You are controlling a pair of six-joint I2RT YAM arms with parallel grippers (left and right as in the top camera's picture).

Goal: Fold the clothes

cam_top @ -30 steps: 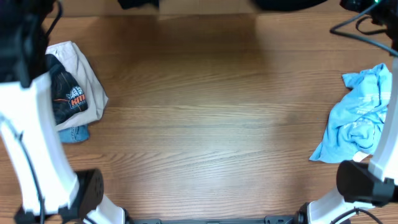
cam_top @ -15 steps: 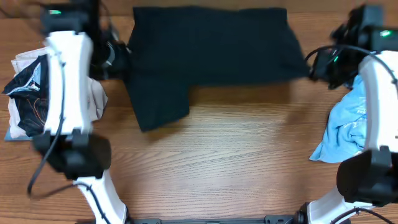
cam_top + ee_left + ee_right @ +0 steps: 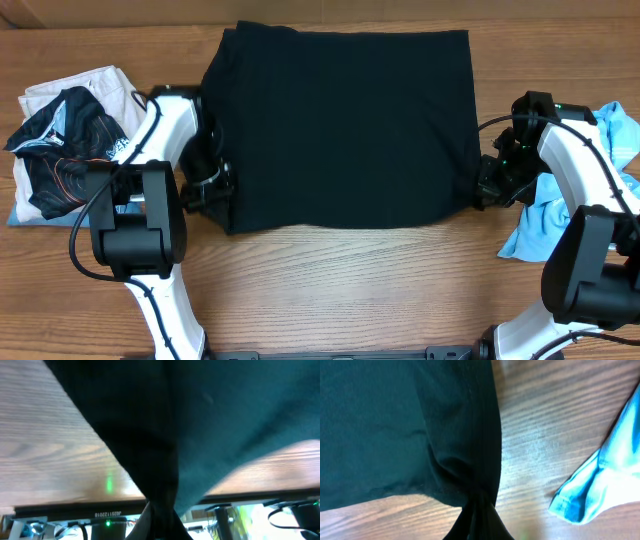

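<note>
My left hand and right hand each clench 1 near corner of the black garment, spread on the table toward its far edge.

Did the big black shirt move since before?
Yes. The black shirt came down from the air onto the table; its right front corner now lies beside the blue tee.

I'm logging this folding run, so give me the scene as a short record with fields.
black garment: spread flat mid-table
left gripper: shut on its near left corner
right gripper: shut on its near right corner
blue tee: crumpled at the right edge, not held
jersey: far left, lying on beige cloth
fold: not yet made
</note>
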